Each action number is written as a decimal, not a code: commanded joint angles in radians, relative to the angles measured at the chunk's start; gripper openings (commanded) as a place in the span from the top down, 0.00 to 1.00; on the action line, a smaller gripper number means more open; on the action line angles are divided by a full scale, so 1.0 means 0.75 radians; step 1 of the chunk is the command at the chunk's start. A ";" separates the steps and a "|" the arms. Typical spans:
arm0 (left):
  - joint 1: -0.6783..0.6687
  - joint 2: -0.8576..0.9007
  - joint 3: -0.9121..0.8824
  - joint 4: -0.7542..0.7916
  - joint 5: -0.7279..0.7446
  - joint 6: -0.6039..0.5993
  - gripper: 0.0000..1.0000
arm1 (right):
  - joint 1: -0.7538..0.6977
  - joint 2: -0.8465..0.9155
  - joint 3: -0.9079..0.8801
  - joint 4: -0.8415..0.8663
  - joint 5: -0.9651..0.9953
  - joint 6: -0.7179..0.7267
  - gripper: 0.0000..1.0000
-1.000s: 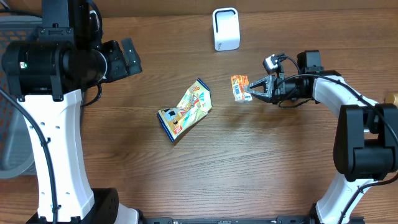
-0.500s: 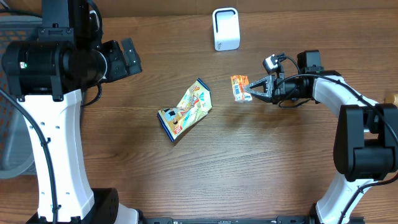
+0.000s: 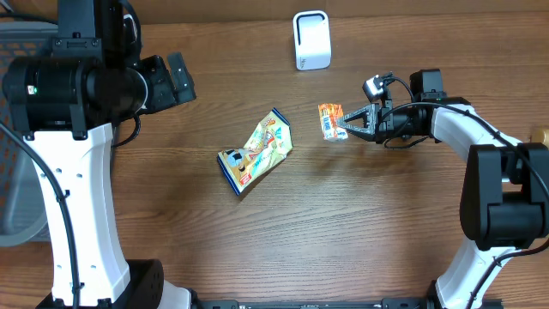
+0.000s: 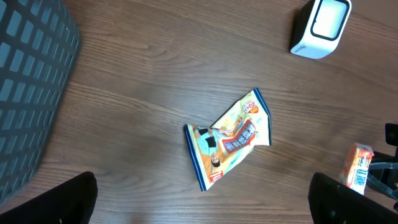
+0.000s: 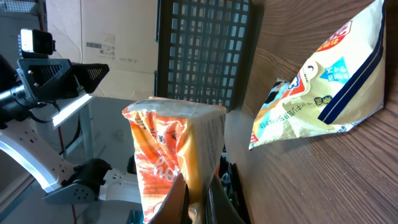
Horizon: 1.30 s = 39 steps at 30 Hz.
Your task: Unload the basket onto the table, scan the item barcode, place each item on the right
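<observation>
My right gripper (image 3: 346, 127) is shut on a small orange snack packet (image 3: 330, 120), held above the table below and to the right of the white barcode scanner (image 3: 310, 40). In the right wrist view the orange packet (image 5: 174, 152) is pinched between the fingers (image 5: 214, 202). A barcode shows on it in the overhead view. A yellow and blue snack bag (image 3: 257, 150) lies flat mid-table; it also shows in the left wrist view as the bag (image 4: 230, 134), with the scanner (image 4: 320, 28) top right. My left gripper (image 4: 202, 199) hangs high over the table's left part, open and empty.
A dark plastic basket (image 3: 17, 129) stands at the left edge of the table; its grid wall (image 4: 28, 93) fills the left of the left wrist view. The left arm's large body (image 3: 77, 86) rises over the table's left side.
</observation>
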 commanded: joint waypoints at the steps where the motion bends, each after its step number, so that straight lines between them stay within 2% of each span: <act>1: 0.006 -0.018 0.001 0.004 -0.004 -0.013 0.00 | -0.004 0.000 -0.005 0.010 -0.045 -0.005 0.96; 33: 0.006 -0.018 0.001 0.004 -0.004 -0.013 0.00 | -0.005 0.000 -0.004 0.015 -0.045 0.025 0.96; 36: 0.006 -0.018 0.001 0.004 -0.004 -0.013 0.00 | -0.005 0.000 -0.001 0.080 0.048 0.195 0.96; 39: 0.006 -0.018 0.001 0.004 -0.004 -0.013 0.00 | 0.016 -0.008 0.024 0.108 0.457 0.465 0.96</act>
